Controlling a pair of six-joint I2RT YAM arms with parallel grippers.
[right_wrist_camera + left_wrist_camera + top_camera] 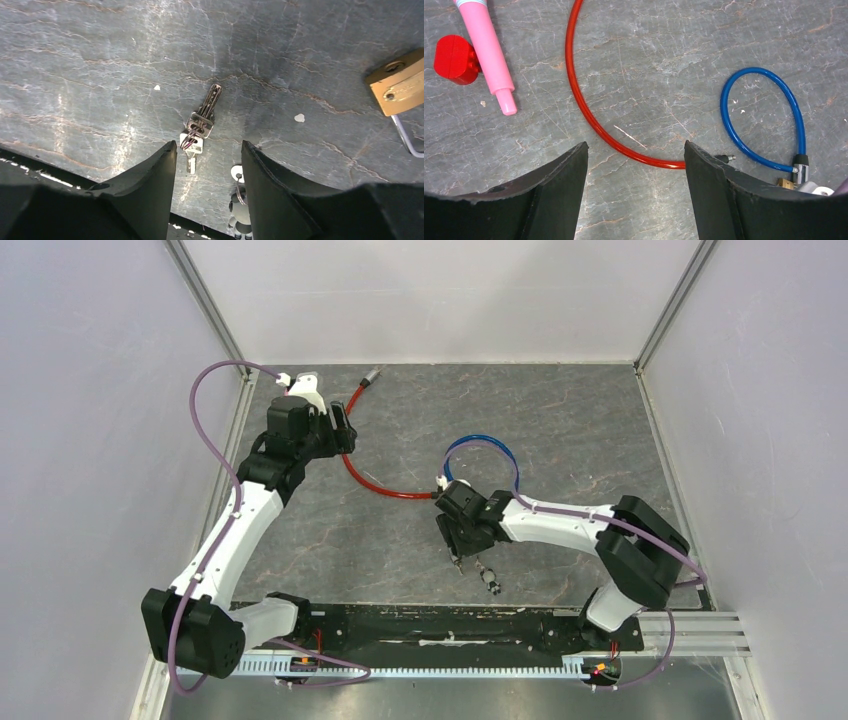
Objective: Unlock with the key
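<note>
**A:** Where is the key?

**B:** A bunch of keys (pixel 200 127) lies flat on the bench (pixel 100 60), a dark grey slab with pale veins, like slate. A long silvery key with a notched blade points away. A shorter one hangs off the same thin wire ring, pointing back toward the wrist camera.

**A:** And the right fingers?

**B:** The right fingers (pixel 160 170) are matte black and wedge-shaped. They stand apart with the near end of the bunch in the gap between their tips, and they grip nothing. I cannot tell whether they touch the bench.

**A:** The lock?

**B:** The padlock (pixel 397 85) has a squared brass body and a bright steel shackle. It sits off to the right of the keys, clear of them.

**A:** The left side?

**B:** The left fingers (pixel 564 180) are spread wide and empty. A glossy red cable (pixel 568 55) sweeps in a curve across the stone and disappears behind one of them. A blue cable (pixel 723 105) makes a loop further right, ending in a black collar and a metal tip. In the far corner a smooth pink marker (pixel 486 45) lies beside a rounded red block (pixel 453 57).
</note>
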